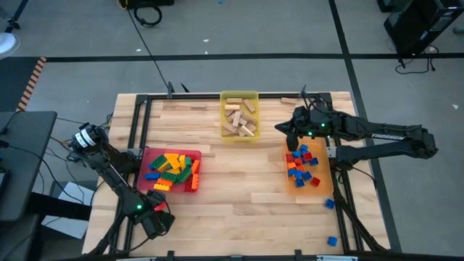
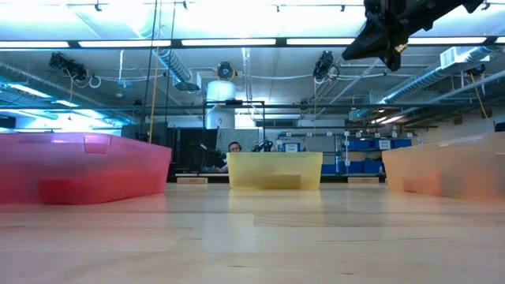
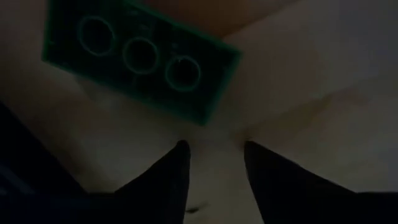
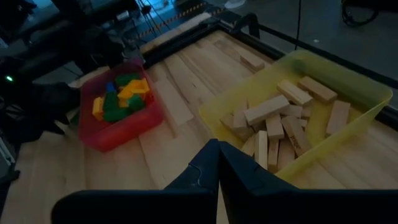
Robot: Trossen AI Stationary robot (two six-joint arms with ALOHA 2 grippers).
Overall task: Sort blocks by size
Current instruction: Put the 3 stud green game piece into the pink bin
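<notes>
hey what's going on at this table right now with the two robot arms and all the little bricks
The blocks are being sorted by size into three trays: a red tray holds long bricks, a yellow tray wooden blocks, an orange tray short red and blue bricks. The left gripper is low at the table's near left corner, fingers apart, a green brick lying just ahead of them, not gripped. The right gripper hangs shut between the yellow and orange trays, empty. Two blue bricks lie outside the orange tray.
</notes>
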